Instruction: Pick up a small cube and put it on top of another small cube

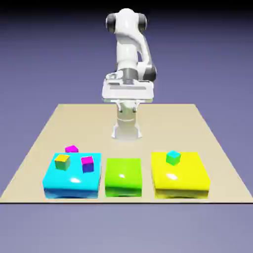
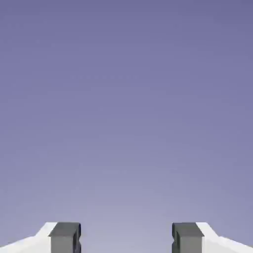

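Above the table's (image 1: 163, 123) far edge I had the claw (image 2: 126, 238) spread, empty; lowering it square over one cube (image 1: 71, 148) seemed wisest.

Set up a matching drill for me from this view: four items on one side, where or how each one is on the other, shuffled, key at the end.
Items
1. Teal cube
2. Orange-topped cube
3. Green block
4. End effector

Places and states
A. Between the two wider blocks
B. Open, with nothing between its fingertips
C. On top of the yellow block
D. On the cyan block, beside a magenta-topped cube

Pairs: 1-C, 2-D, 3-A, 4-B
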